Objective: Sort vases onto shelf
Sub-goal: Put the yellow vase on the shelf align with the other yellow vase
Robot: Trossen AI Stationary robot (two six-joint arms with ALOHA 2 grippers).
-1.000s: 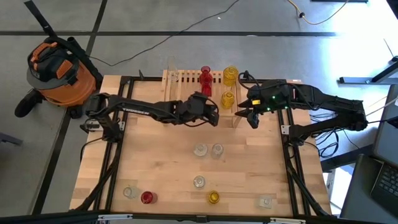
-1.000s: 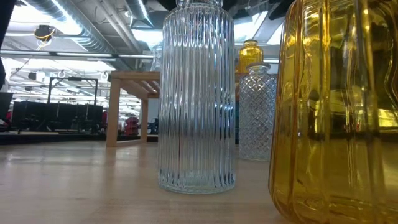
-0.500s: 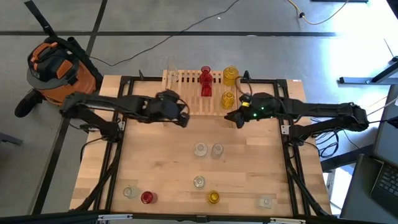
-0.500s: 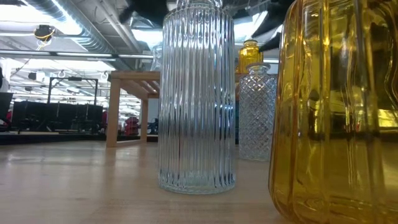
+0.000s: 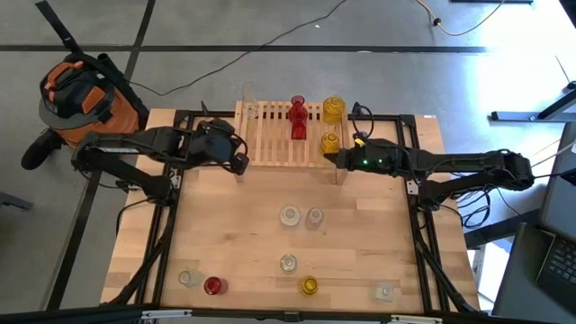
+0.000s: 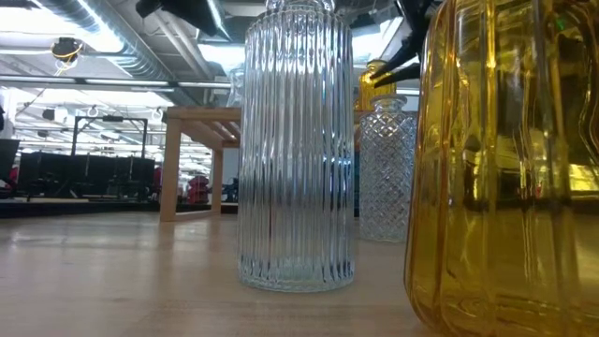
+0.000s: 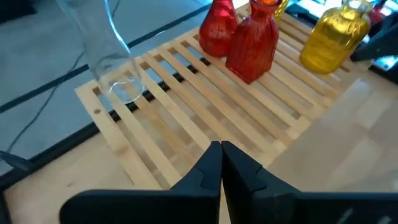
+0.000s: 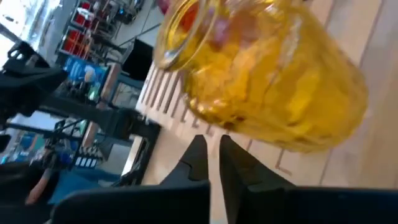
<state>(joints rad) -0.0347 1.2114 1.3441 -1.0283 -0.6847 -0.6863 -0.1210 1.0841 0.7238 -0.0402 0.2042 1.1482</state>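
Both arms have shifted since a second ago; the left tool (image 5: 239,165) pulled back from mid-frame to the shelf's (image 5: 270,148) left end, and the right tool (image 5: 329,158) slid in at the lower yellow vase (image 5: 329,143) on the shelf's right side while pinching shut; both tools look closed and empty now. Up on the shelf, upper middle of the frame: a clear vase (image 5: 247,106), two red vases (image 5: 298,120) and another yellow vase (image 5: 334,109); seven more dot the counter (image 5: 225,234) below. My worry: that shut right tool sits just beside the yellow one, so any push forward could knock it over or into the reds.
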